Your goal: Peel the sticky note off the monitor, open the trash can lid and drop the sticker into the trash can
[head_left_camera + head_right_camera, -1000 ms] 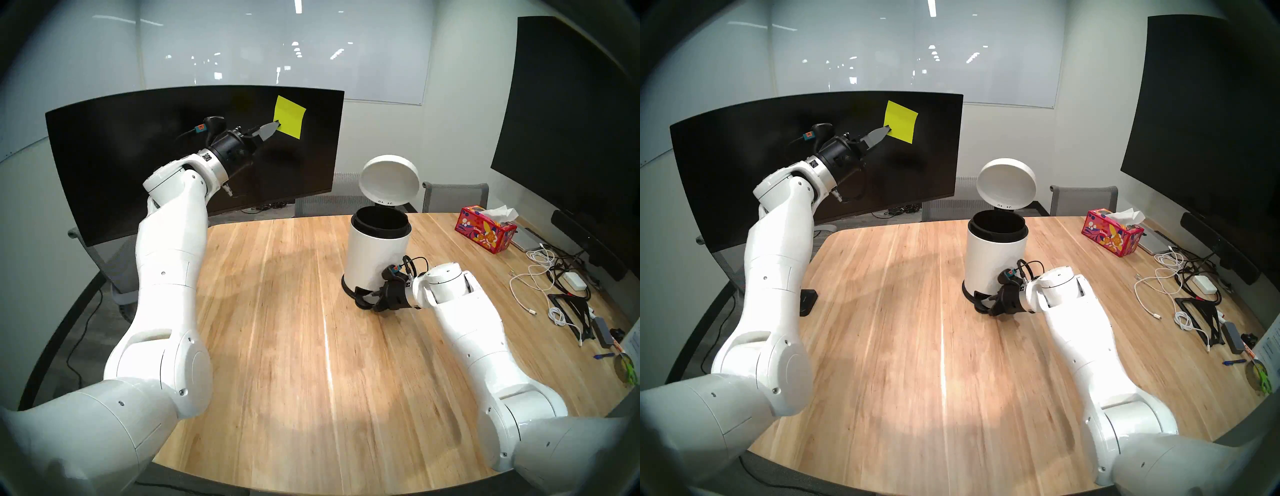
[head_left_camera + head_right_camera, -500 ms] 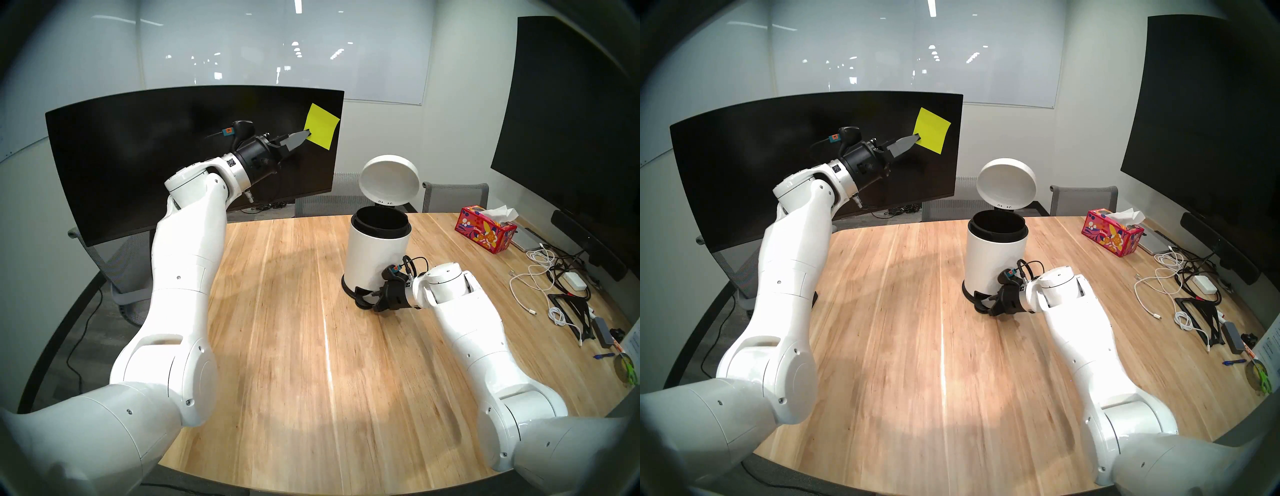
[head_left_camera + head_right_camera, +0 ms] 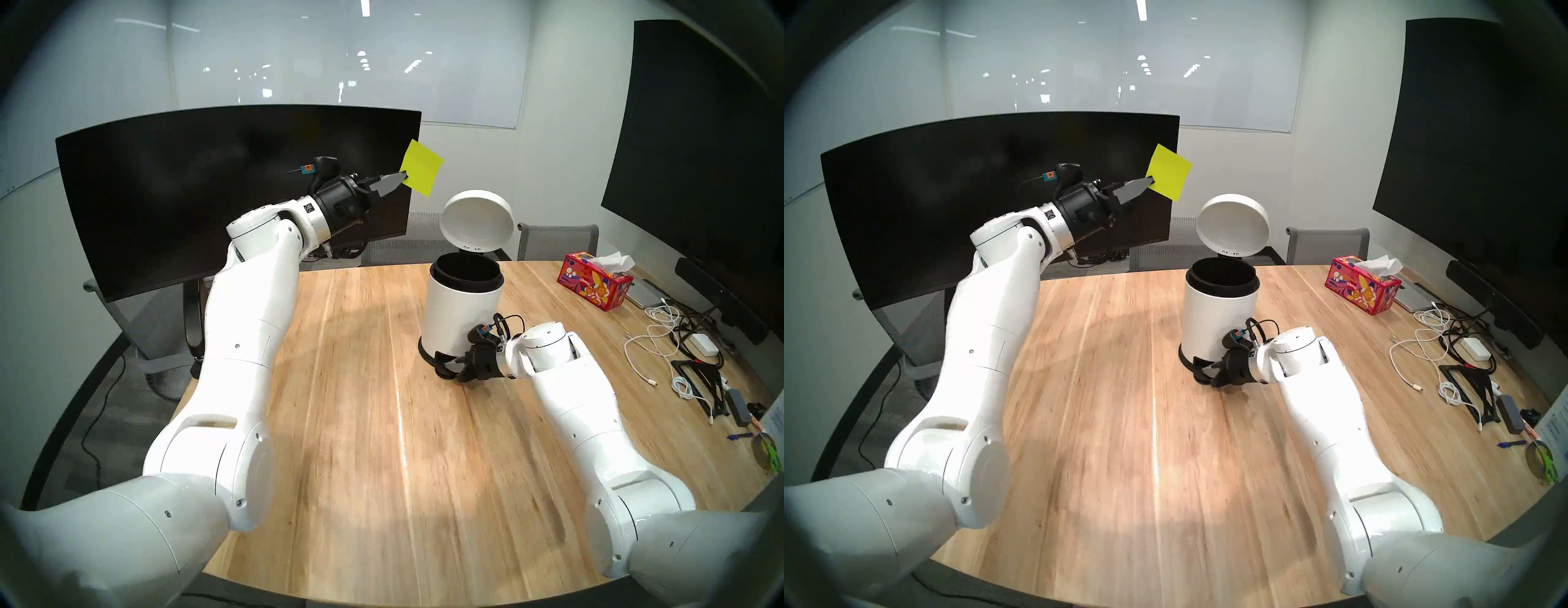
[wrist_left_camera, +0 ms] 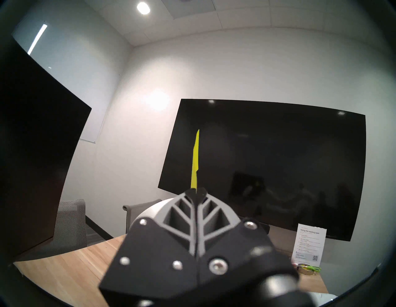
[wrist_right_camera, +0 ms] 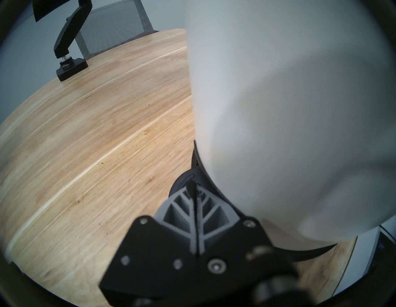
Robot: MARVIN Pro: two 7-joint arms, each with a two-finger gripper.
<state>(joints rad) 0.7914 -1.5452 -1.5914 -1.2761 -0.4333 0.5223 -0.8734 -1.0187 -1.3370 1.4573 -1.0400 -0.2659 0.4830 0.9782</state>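
Wooden table (image 3: pixel 360 403), white-walled meeting room. My left gripper (image 3: pixel 402 177) is clamped on the sticky note (image 3: pixel 421 167) — clear of the monitor (image 3: pixel 191 191), near the open trash can (image 3: pixel 460 314). My left wrist view shows the note edge-on; my right gripper (image 5: pixel 194 188) — fingers together — presses the pedal (image 5: pixel 182 182).

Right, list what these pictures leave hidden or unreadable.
- Foot pedal: right wrist view, mostly covered by the closed fingers of the right gripper; head views, by the wrist.
- Trash can interior: head views, only black past the rim.
- Sticky note face: left wrist view, edge-on in the left gripper.
- Table sign: small print too tiny.
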